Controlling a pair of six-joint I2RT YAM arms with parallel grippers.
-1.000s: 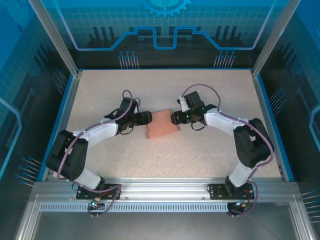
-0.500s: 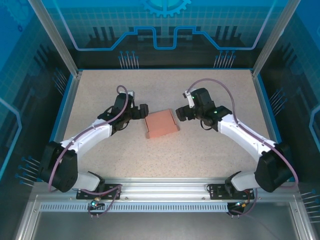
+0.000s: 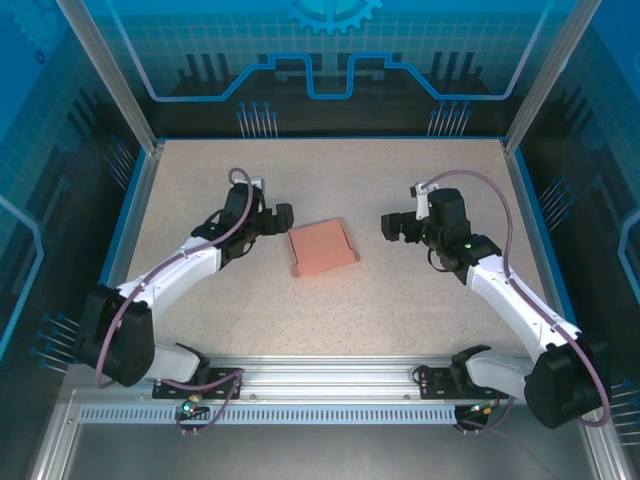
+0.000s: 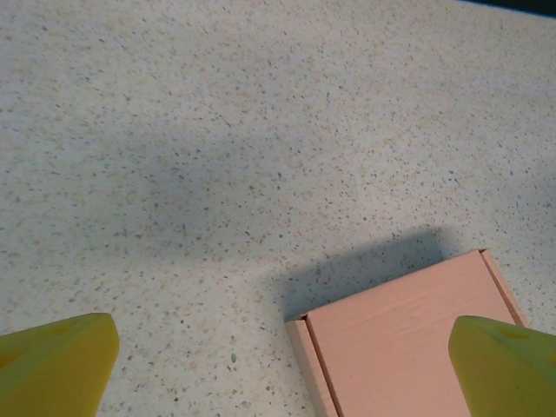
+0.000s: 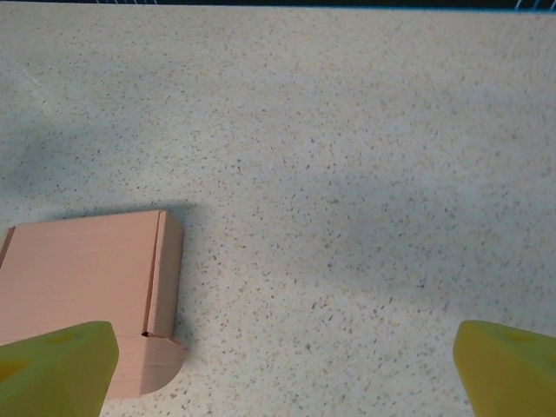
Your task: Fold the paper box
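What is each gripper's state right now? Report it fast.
Left gripper: open, holding nothing.
Right gripper: open, holding nothing, apart from the paper box.

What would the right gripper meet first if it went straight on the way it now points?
Probably bare table, just beside the paper box; depth is unclear, so one finger might clip it.

Open speckled beige desk [image 3: 420, 310] surrounds the flat salmon-orange card box [image 3: 322, 247], which lies between the left claw [image 3: 285, 217] and right claw [image 3: 388, 227].
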